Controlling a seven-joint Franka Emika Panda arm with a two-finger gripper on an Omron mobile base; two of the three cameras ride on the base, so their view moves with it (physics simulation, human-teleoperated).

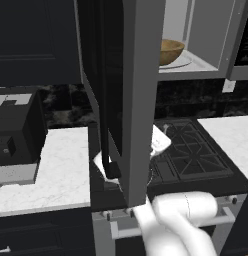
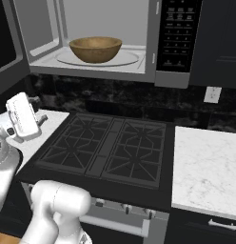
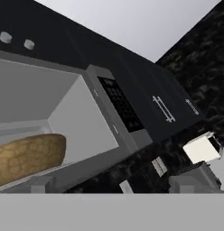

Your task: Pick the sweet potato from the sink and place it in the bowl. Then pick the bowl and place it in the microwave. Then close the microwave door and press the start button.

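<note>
The bowl (image 2: 95, 49) already sits on the white plate (image 2: 128, 59) inside the microwave (image 2: 153, 43), so closing the microwave door (image 1: 138, 100) is the step in hand. The end effector (image 2: 23, 116), at 9 o'clock in the right base view, has its fingers apart and holds nothing; next it should get behind the open door panel and push it shut.

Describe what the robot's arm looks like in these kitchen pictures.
The arm is glossy white, built of rounded, tube-like segments with bulbous joints. Its hand is a boxy white block with rounded corners and small dark details on its side. No cables show on it.
</note>
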